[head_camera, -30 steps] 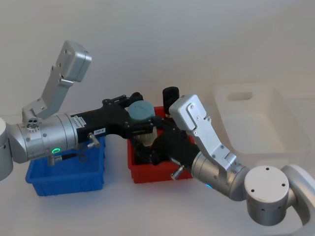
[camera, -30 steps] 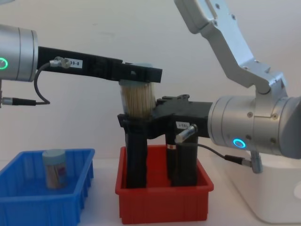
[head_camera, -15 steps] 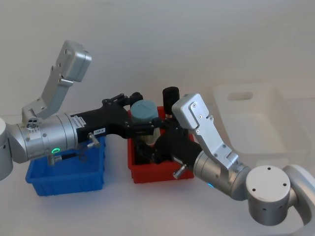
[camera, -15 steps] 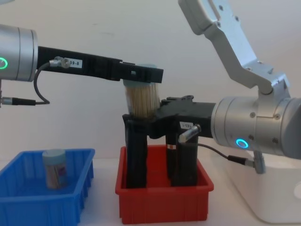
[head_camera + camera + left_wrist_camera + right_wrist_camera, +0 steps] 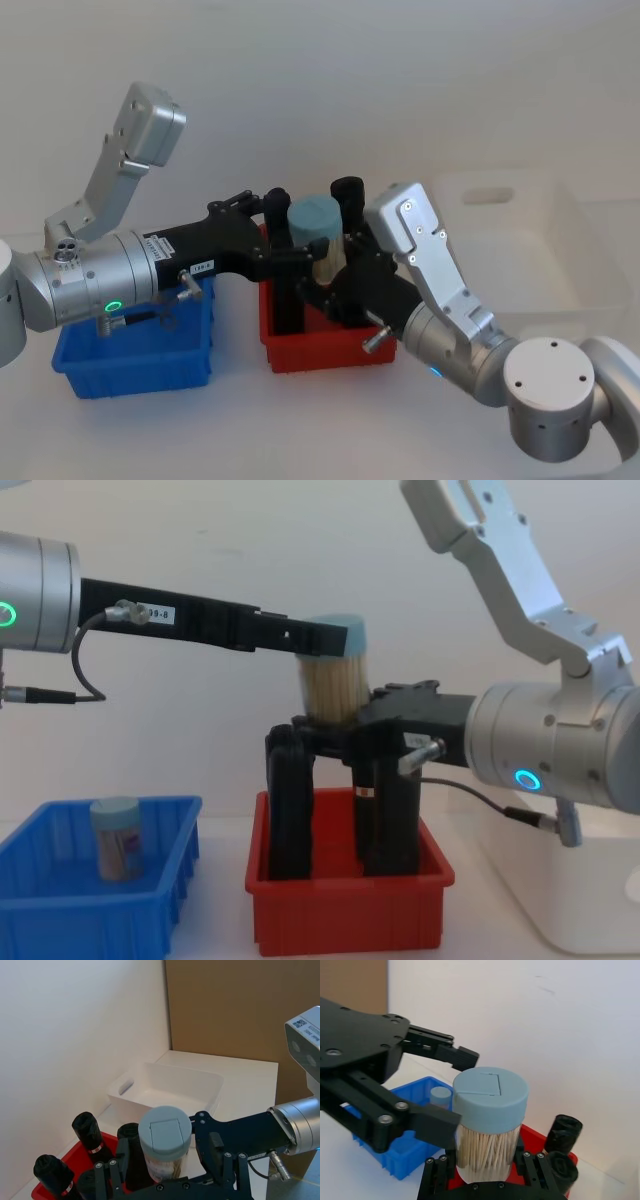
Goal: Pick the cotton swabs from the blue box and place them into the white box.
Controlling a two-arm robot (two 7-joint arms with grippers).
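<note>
A clear jar of cotton swabs (image 5: 318,228) with a pale blue-grey lid hangs upright above the red bin, also seen in the chest view (image 5: 335,675). My right gripper (image 5: 335,272) is shut on the jar's lower body (image 5: 489,1145). My left gripper (image 5: 290,228) stands open at lid height, its fingers (image 5: 445,1052) apart on either side, just left of the jar. A second cotton swab jar (image 5: 115,838) stands in the blue box (image 5: 50,905) at the left. The white box (image 5: 520,250) sits at the right.
A red bin (image 5: 350,905) under both grippers holds upright black rolls (image 5: 290,800). The blue box stands close on its left and the white box (image 5: 590,890) close on its right. A white wall rises behind the table.
The jar has moved to the right, partly out from between the left gripper's fingers, carried by the right gripper. The left arm has stayed where it was.
</note>
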